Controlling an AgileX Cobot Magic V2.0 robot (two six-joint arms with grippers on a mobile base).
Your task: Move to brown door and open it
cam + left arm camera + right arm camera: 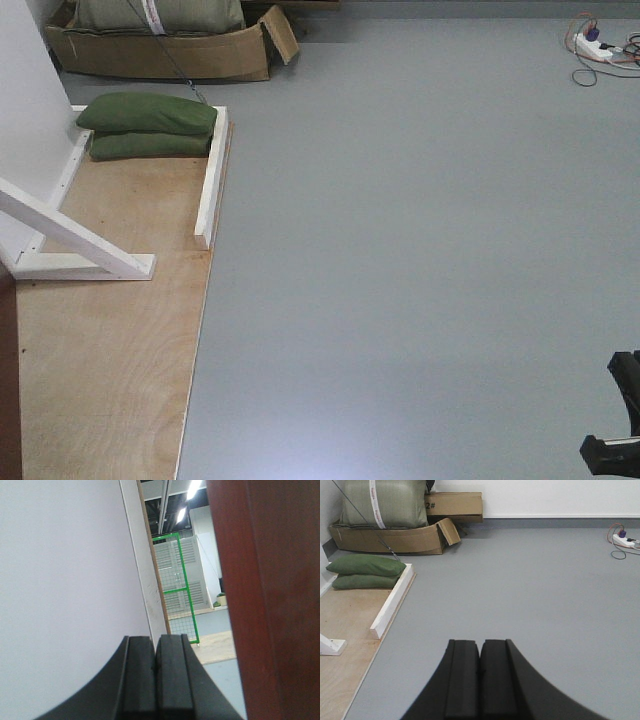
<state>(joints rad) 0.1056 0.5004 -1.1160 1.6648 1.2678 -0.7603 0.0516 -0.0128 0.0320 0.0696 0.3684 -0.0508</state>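
The brown door [280, 605] is filling the right side of the left wrist view, very close to the camera, its glossy reddish face running from top to bottom. No handle is showing there. Between the door and the white wall panel [65, 580] a narrow opening is giving onto a green mesh fence [181, 590] and a lit room. The door is probably standing ajar, though this angle is too tight to say how far.

The left end effector [156, 650] is pointing into that opening, clenched on nothing. It is likely being held this way to serve as a blunt pusher against the door's edge rather than to grasp anything. The right end effector [480, 652] is likewise clenched and empty, hanging low over the grey floor [545, 590], seemingly parked clear of the work.

In the front view a plywood platform [110, 340] is carrying the white braces [70, 235]. Green sandbags [148, 125] are lying between the base rails, probably weighing the mock wall down against the door's swing. A cardboard box [170, 55] is sitting just behind its far end, and a power strip [592, 42] is sitting well apart from it.
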